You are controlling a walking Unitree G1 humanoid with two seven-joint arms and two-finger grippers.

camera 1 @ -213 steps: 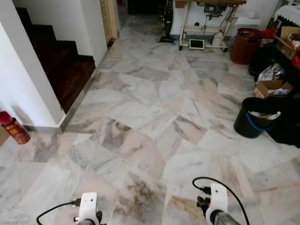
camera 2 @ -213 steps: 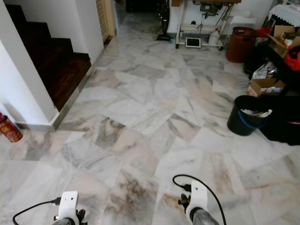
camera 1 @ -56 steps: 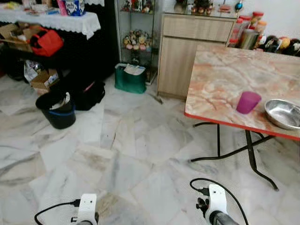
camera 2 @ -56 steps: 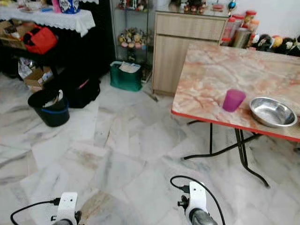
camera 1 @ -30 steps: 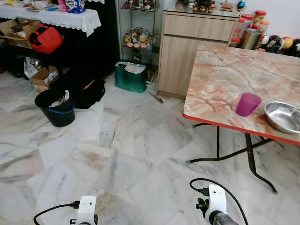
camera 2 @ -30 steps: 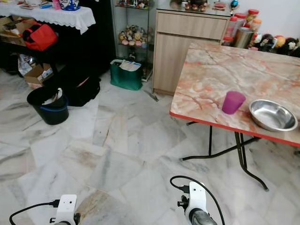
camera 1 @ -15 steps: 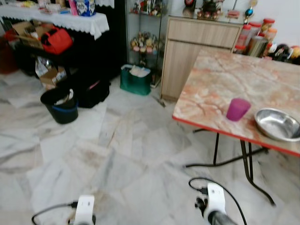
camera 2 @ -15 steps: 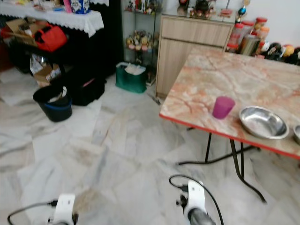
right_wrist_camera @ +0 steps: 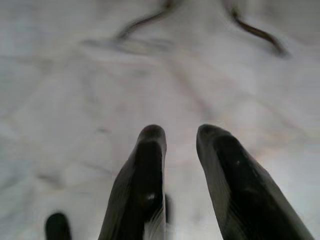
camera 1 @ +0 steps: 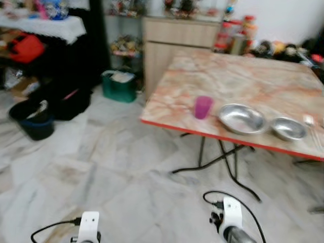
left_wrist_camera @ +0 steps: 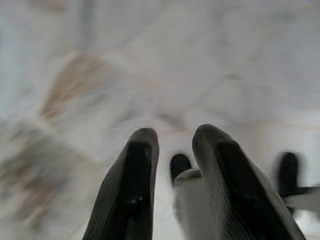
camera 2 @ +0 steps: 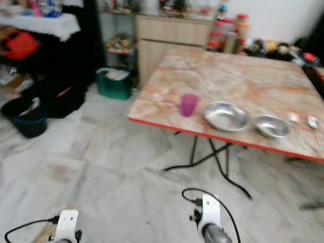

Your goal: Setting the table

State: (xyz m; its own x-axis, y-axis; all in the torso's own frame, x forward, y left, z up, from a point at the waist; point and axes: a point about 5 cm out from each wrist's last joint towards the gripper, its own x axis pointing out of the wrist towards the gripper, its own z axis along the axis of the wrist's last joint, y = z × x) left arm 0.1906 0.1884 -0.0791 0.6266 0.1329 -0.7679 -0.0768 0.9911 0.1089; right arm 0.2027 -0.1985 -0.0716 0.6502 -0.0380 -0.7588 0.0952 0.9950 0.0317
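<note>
A marble-patterned tabletop (camera 1: 243, 83) with a red edge stands on thin black folding legs over the pale marble floor (camera 1: 101, 167), and everything for the setting sits along its near edge. A purple cup (camera 1: 203, 107) stands upright close to that edge; just beside it, toward the far end of the tabletop from the wooden cabinet (camera 1: 177, 43), lies a large steel bowl (camera 1: 242, 119), then a smaller steel bowl (camera 1: 288, 128) just beyond it. Past the small bowl lie what look like pieces of cutlery (camera 2: 300, 121) (the picture is too blurred to be sure which). On the cabinet side of the tabletop, a green bin (camera 1: 118, 85) rests on the floor, with a black bucket (camera 1: 31, 119) well apart from it. Both arms hang low, away from the tabletop, over bare floor. The left end effector (left_wrist_camera: 172, 145) has its two black fingers slightly apart with nothing between them, and the right end effector (right_wrist_camera: 180, 142) likewise shows a narrow gap and holds nothing
</note>
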